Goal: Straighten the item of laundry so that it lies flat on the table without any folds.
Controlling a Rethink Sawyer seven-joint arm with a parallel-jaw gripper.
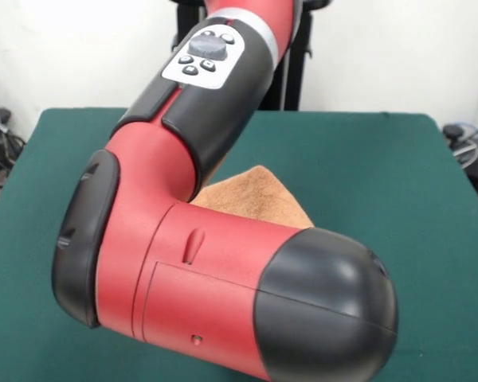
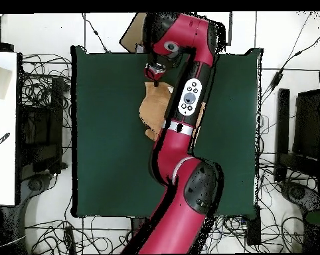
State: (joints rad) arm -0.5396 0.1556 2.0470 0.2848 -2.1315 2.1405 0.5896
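Note:
The item of laundry [image 1: 255, 195] is an orange-tan towel near the middle of the dark green table [image 1: 382, 175]. In the front view only a peaked, rumpled corner of it shows behind my red and black arm, which hides the rest. From overhead the item of laundry [image 2: 151, 109] lies bunched beside and under the arm on the table [image 2: 103, 133]. My gripper [image 2: 155, 72] hangs at the towel's end farthest from the base. Whether it holds the cloth does not show. The arm hides the gripper in the front view.
My arm's big elbow joint [image 1: 223, 294] fills the front of the front view. Cables [image 2: 43, 86] lie all round the table on the floor. A white surface [image 2: 3, 126] stands at the overhead left and black stands [image 2: 302, 133] at the right.

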